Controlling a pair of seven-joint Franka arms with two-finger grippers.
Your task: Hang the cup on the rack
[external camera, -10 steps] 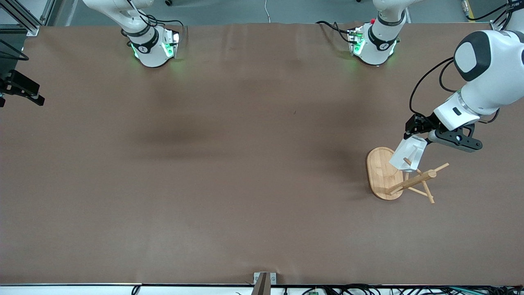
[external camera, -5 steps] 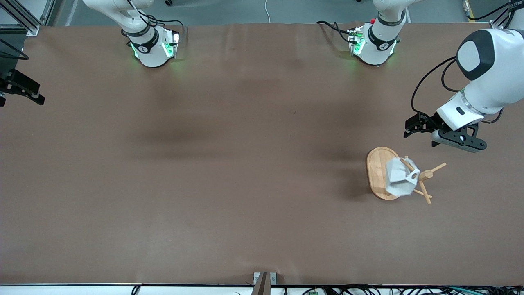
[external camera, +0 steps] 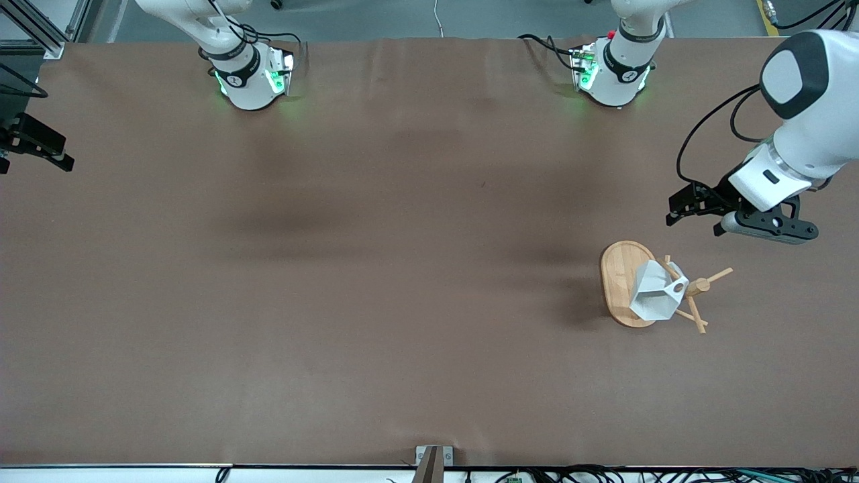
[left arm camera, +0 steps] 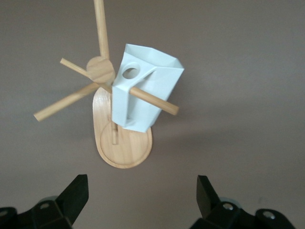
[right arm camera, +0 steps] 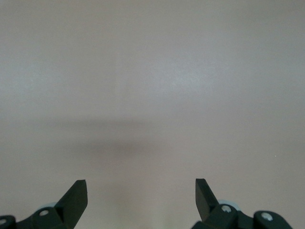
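The white faceted cup (external camera: 652, 295) hangs tilted on a peg arm of the bamboo rack (external camera: 621, 275), which stands toward the left arm's end of the table. In the left wrist view the peg passes through the handle of the cup (left arm camera: 147, 95), above the rack's oval base (left arm camera: 124, 152). My left gripper (external camera: 673, 209) is open and empty, up in the air beside the rack and clear of the cup; its fingers stand wide apart in the left wrist view (left arm camera: 141, 183). My right gripper (right arm camera: 140, 183) is open and empty over bare table, and that arm waits.
The two arm bases (external camera: 248, 77) (external camera: 614, 70) stand along the table edge farthest from the front camera. My black right gripper is up in the air at the right arm's end of the table. The brown table (external camera: 402, 268) bears nothing else.
My left gripper let go of the cup and drew back from the rack. The cup dropped onto the peg and now hangs there, settling slightly.
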